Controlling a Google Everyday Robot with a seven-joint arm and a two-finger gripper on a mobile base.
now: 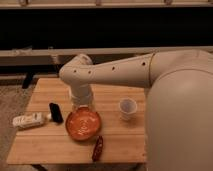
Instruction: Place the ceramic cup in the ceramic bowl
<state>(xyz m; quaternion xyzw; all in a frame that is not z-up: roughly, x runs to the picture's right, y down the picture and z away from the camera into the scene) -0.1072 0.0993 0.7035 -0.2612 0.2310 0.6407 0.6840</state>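
Ceramic cup (127, 108), white and tapered, stands upright; gripper (81, 101) hangs by ceramic bowl (75, 131).

On wooden desk (40, 145): round orange-red ceramic bowl (83, 125) mid-front; small white ceramic cup (127, 108) right of it, apart; black oblong block (55, 112) just left, white bottle farther left; dark red oblong object (98, 148) in front; tool (82, 102) over bowl's back rim.

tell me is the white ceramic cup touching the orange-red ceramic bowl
Apart. Camera view shows bare wooden table between the small white ceramic cup and the round orange-red ceramic bowl; the gripper hangs by the bowl's far rim.
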